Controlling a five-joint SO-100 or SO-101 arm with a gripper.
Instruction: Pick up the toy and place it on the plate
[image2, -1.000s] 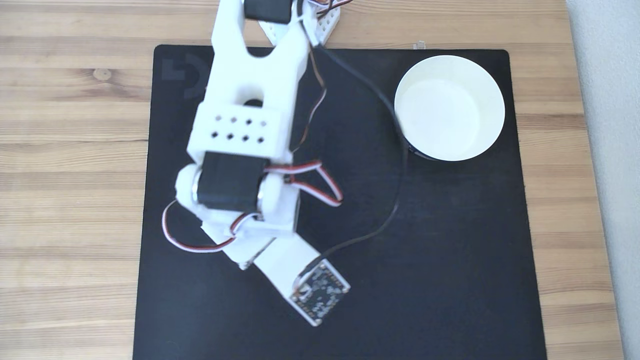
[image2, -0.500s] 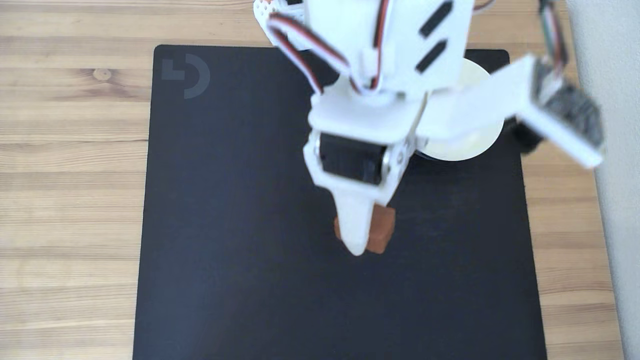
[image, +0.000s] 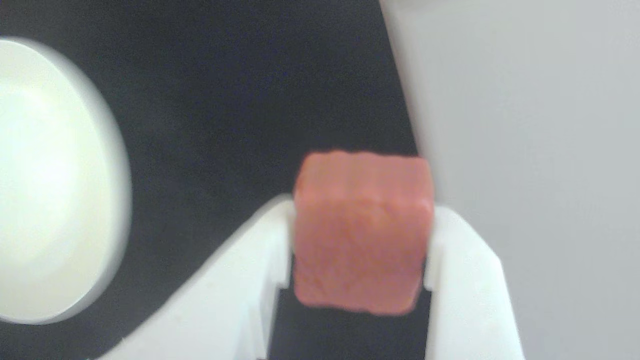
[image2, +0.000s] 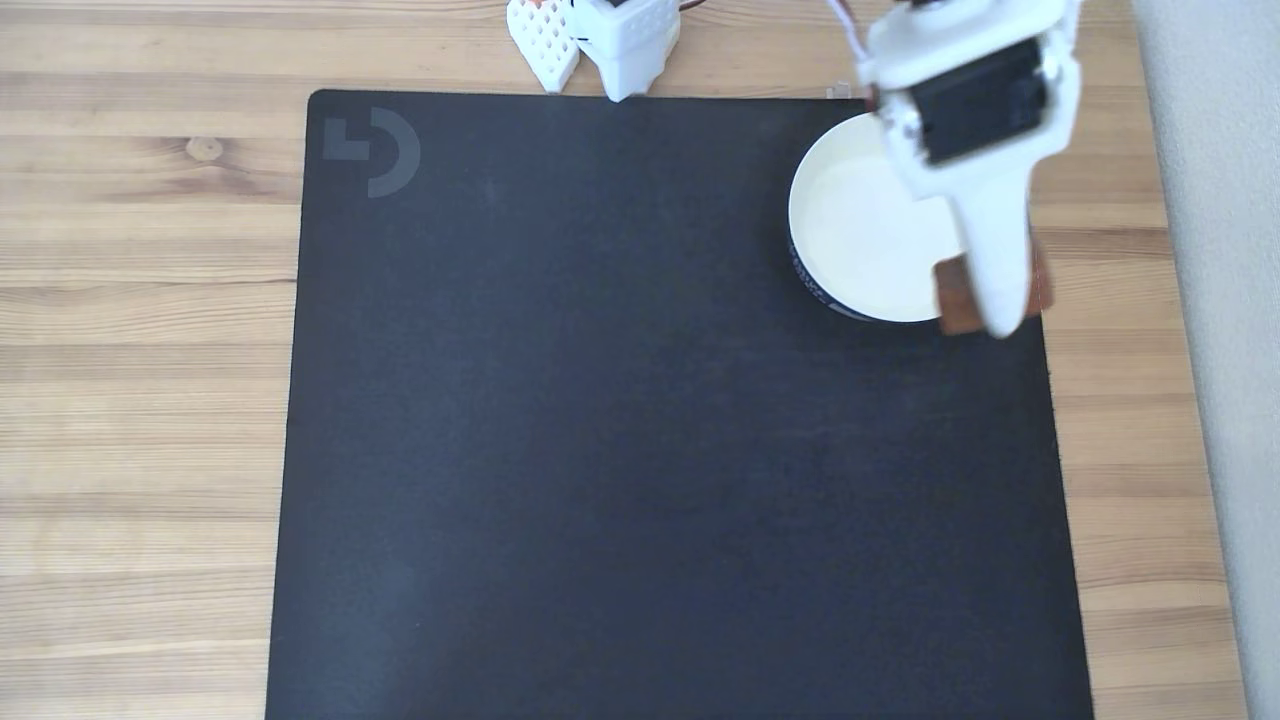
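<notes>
In the wrist view the toy (image: 361, 232) sits squeezed between the two white fingers (image: 452, 280) of the gripper (image: 357, 255), likely so it cannot drop on the way. The gripper is closed tight on it. Behind it lies the black mat (image: 240, 100), and to its left the plate (image: 55, 180). In the fixed view the toy (image2: 952, 295) hangs over the plate's (image2: 860, 230) edge.

Reddish-brown toy (image: 361, 232) held above the white plate's (image2: 860, 230) lower-right rim in the fixed view.
</notes>
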